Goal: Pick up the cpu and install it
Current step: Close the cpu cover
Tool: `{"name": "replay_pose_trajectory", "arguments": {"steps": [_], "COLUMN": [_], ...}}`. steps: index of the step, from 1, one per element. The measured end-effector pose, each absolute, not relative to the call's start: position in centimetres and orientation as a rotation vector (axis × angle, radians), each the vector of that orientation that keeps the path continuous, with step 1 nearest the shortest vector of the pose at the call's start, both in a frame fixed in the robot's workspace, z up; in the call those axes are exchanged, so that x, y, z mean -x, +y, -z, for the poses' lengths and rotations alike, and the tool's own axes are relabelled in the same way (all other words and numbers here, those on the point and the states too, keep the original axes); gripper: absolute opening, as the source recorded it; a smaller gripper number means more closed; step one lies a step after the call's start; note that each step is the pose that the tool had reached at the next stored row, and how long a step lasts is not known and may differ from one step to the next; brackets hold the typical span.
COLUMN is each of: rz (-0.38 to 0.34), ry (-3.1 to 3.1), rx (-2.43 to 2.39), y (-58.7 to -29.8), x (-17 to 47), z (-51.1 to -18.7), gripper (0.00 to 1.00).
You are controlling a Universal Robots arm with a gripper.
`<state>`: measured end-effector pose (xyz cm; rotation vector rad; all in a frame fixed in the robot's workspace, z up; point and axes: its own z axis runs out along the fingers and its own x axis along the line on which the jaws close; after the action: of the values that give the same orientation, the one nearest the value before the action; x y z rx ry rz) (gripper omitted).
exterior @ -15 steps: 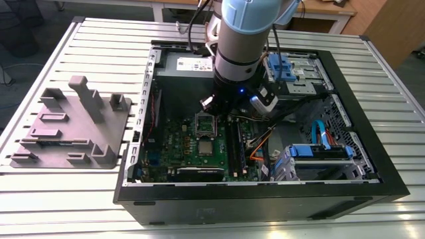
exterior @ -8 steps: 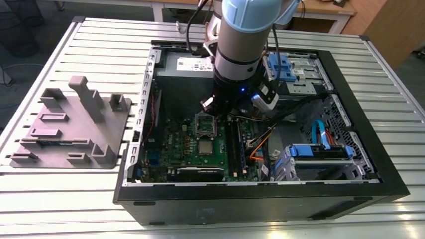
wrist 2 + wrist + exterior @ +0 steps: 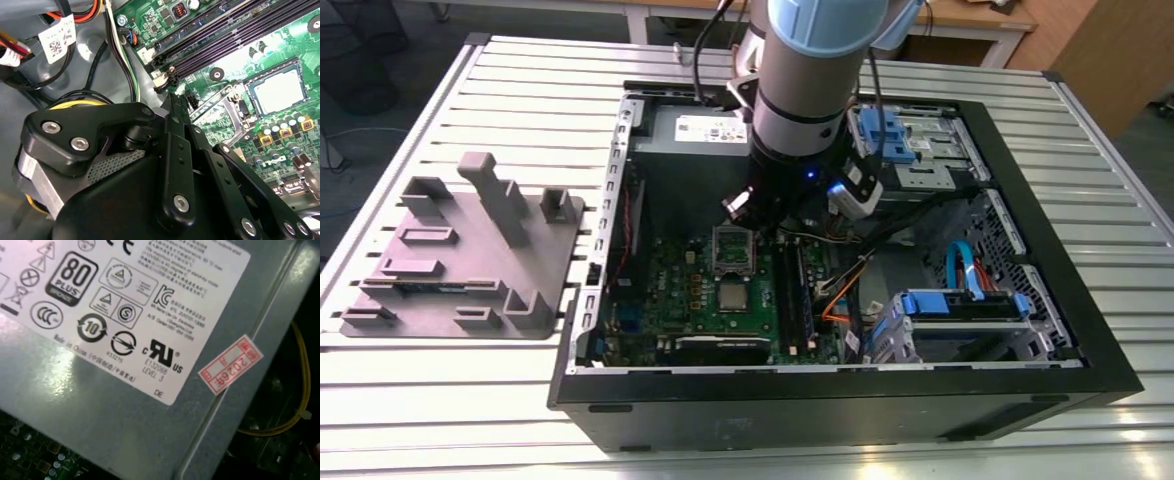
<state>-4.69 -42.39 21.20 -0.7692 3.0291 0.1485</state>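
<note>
The cpu (image 3: 735, 297) is a small silvery square lying flat in its socket on the green motherboard (image 3: 680, 300) inside the open computer case. In the second wrist view the cpu (image 3: 277, 92) sits inside a dark rim. The hinged metal socket frame (image 3: 731, 248) stands swung open just behind it, and the same frame (image 3: 227, 107) shows beside the chip. My gripper (image 3: 767, 218) hangs under the arm above the board, close to the open frame. Its black fingers (image 3: 175, 150) run together to the gripper's tip (image 3: 172, 100), shut with nothing between them.
A grey power supply (image 3: 700, 130) with a label (image 3: 125, 315) fills the case's far corner. Black memory slots (image 3: 235, 35) run beside the socket. Orange and black cables (image 3: 847, 285) and a blue drive cage (image 3: 961, 310) lie at the exterior view's right. A grey holder tray (image 3: 467, 260) rests on the slatted table.
</note>
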Motion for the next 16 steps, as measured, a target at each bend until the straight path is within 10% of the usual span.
{"name": "replay_pose_trajectory", "arguments": {"steps": [16], "rz": [-0.148], "ry": [3.016], "rx": [0.827], "y": [-42.4], "x": [4.6], "z": [-22.1], "gripper": [0.11]}}
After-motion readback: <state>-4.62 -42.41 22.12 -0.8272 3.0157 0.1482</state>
